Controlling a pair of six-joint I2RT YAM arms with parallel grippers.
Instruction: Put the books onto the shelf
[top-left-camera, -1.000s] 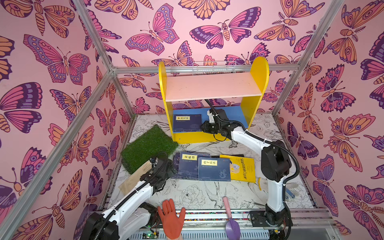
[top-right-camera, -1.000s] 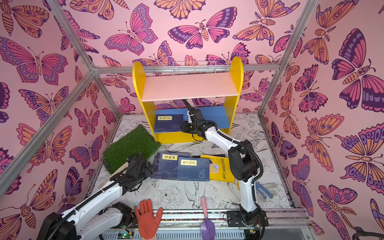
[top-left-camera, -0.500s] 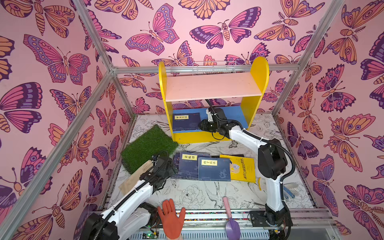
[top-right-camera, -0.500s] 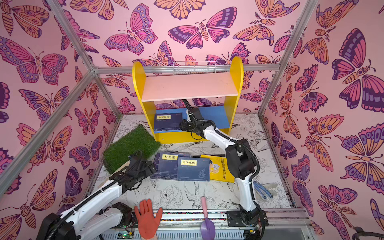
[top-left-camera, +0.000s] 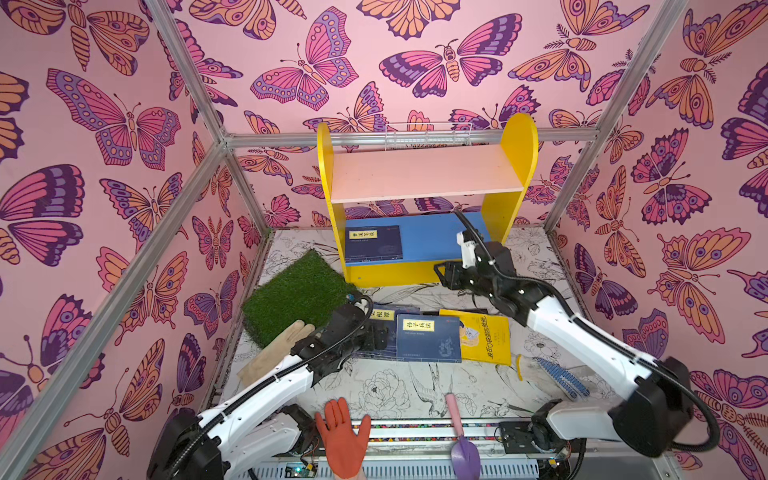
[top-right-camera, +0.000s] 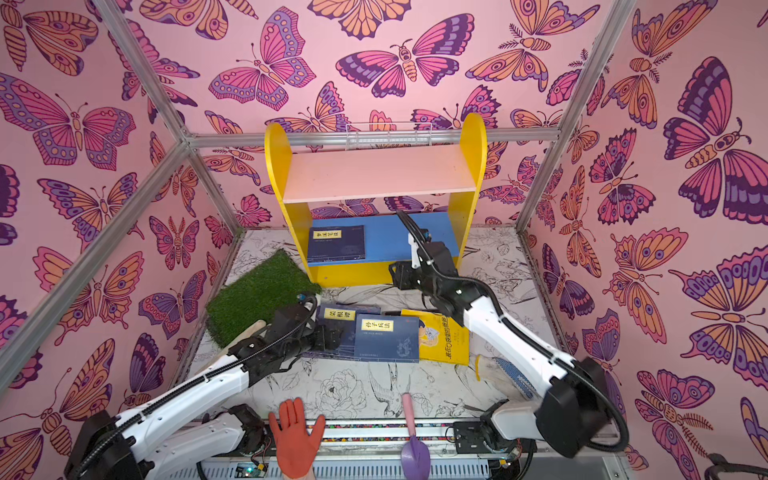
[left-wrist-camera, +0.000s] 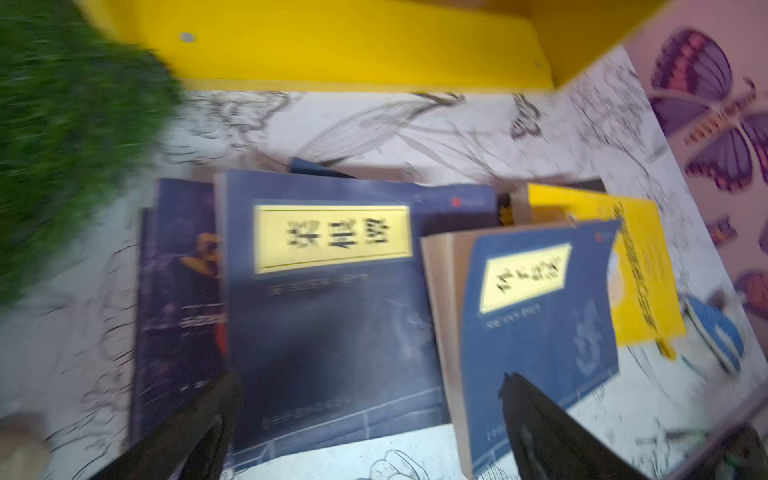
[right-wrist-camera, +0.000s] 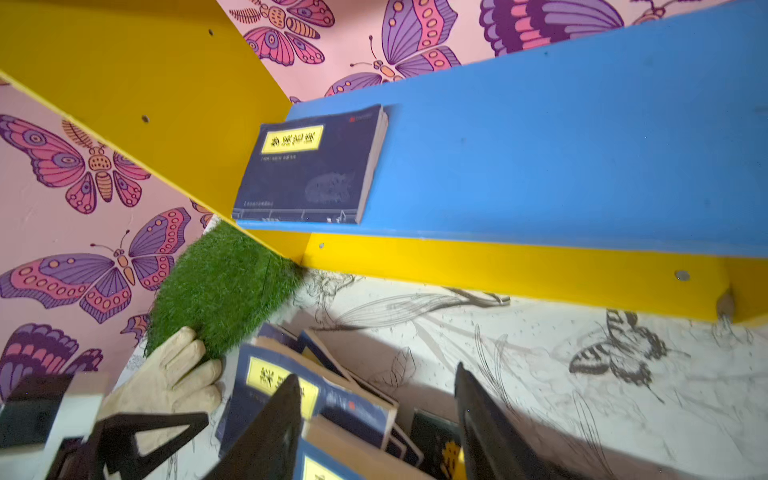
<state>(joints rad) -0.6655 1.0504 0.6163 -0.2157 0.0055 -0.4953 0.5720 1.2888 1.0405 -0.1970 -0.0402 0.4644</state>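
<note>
The right claw (top-left-camera: 441, 277) has left the shelf (top-left-camera: 515, 141), jaws apart, empty; one book (top-left-camera: 374, 244) lies beyond it. The left claw (top-left-camera: 384, 337) gapes above remaining books (top-left-camera: 428, 341).

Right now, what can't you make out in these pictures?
Books: the left arm covers the pile's left end in both top views; count unclear.
Title label: motion-blurred in the left wrist view, unreadable.
Blue glove: partly hidden behind the right arm in both top views.
</note>
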